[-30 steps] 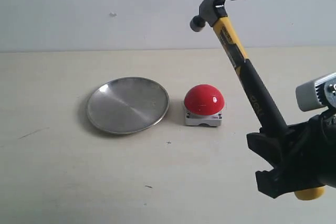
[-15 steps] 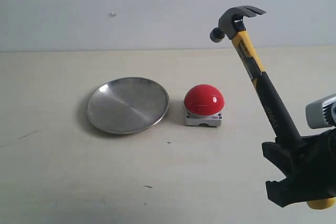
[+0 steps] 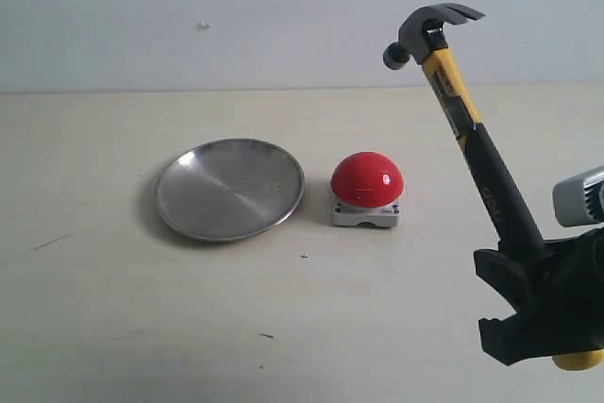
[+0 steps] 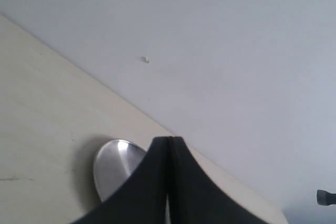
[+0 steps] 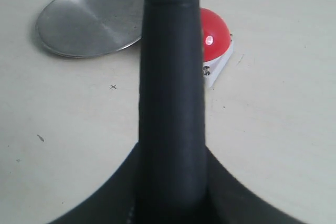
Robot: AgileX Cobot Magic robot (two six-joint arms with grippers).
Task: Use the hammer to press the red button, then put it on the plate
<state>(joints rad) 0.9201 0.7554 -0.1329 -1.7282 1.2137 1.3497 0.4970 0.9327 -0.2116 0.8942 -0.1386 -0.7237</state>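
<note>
Exterior view shows hammer head, right wrist only handle

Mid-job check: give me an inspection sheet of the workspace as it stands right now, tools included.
Surface: beige table, flat, faintly scuffed.
Job's things: hammer held off the table, head up and tilted, right of the red button in the exterior view and not touching it; plate empty, beside the button, with a gap between them.
Clutter: only small dark specks on the table.
Grippers: right tool shut on the hammer's handle near its yellow end; left tool shut, empty.
Cables: nothing seen.
Surroundings: plain pale wall with one small mark.
</note>
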